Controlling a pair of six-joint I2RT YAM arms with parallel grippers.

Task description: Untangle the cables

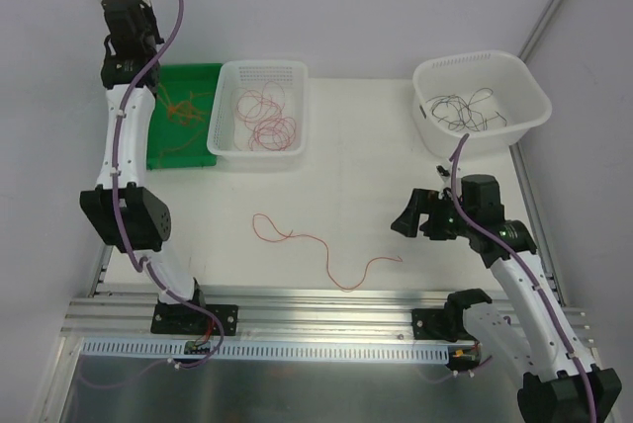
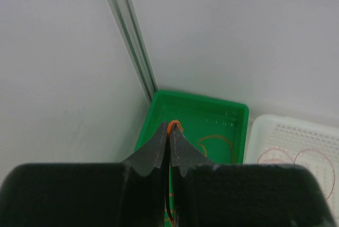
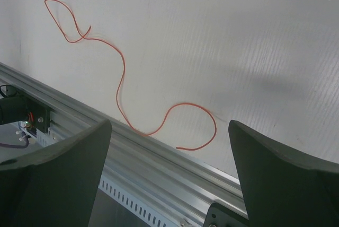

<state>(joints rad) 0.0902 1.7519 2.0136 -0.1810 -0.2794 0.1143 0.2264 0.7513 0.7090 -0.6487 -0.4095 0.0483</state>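
The left gripper (image 2: 170, 131) is pinched tight on an orange wire (image 2: 174, 125), held high over the green tray (image 2: 201, 111) at the table's far left. More orange wire lies in that tray, red loops (image 1: 265, 115) in the basket (image 1: 252, 160) and black wires (image 1: 470, 110) in the tub (image 1: 475, 141). From that sorting, the step looks like dropping this strand into the tray. To do it well, lower first so the springy wire cannot curl over the rim. Then part the fingers fully and lift straight off so nothing snags.

The right gripper (image 3: 169, 126) is wide open and holds nothing. It hovers over the table (image 3: 238, 36) near the one loose red wire (image 3: 121, 86), which lies beside the near rail (image 3: 159, 158). That wire probably belongs in the basket.

The left fingers hide how much wire hangs below them. From above, the arm covers the tray's left side and the held strand is too thin to trace. I cannot tell whether it is tangled with the wire lying in the tray.
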